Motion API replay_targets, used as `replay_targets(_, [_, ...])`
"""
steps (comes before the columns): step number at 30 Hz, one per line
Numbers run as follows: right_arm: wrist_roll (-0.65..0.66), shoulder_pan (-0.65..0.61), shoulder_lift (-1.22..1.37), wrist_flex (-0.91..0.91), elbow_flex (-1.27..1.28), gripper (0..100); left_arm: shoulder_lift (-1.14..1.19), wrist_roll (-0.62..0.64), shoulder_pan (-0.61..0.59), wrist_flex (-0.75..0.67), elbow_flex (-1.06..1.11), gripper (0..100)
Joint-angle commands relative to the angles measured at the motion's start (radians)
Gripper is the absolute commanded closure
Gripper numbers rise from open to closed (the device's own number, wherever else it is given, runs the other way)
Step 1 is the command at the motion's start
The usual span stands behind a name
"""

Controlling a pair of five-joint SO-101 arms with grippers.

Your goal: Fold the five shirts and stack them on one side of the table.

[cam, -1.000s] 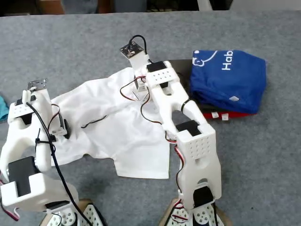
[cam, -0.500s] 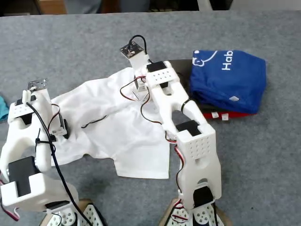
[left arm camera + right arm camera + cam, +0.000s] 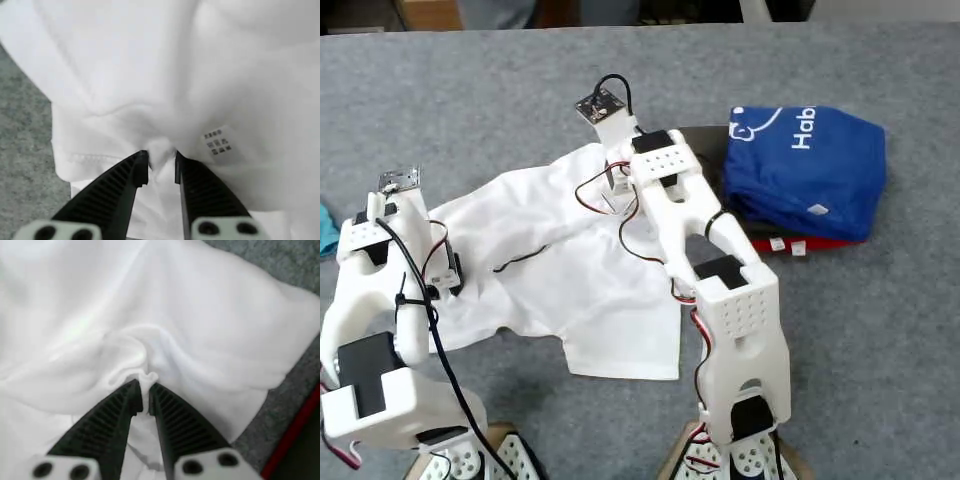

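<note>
The right claw pinches the white shirt and the left is closing on it, set for a fold.

The left claw (image 3: 161, 162) is closing on a small ridge of the white shirt (image 3: 570, 260), near a hem and just beside a small sewn label (image 3: 217, 142). The right claw (image 3: 145, 385) nips a puckered fold close to the shirt's far edge. The cloth looks light, soft and limp, so it will likely sag and bunch between the two holds, and could slip from so thin a pinch; a hem or seam would probably grip better. The shirt lies rumpled and spread on the grey table (image 3: 520, 90), between the arms. The left arm bends low over its left side. The right arm stretches far forward, beside the stack of folded shirts (image 3: 810, 160), blue on top.
</note>
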Motion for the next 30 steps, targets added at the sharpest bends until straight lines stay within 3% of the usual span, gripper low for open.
replay_targets(1, [0.003,0.003,0.001,-0.009,-0.004,98.6,-0.041,-0.005,0.007,-0.011,-0.004,89])
replay_targets(13, [0.003,0.003,0.001,-0.009,-0.005,98.6,-0.046,0.003,0.004,-0.021,-0.004,97])
replay_targets(23, [0.002,0.006,-0.044,0.041,-0.058,98.6,-0.061,0.051,-0.002,-0.012,0.008,97])
replay_targets(30, [0.006,0.006,-0.209,0.207,-0.214,98.6,-0.376,0.051,-0.002,0.101,0.012,97])
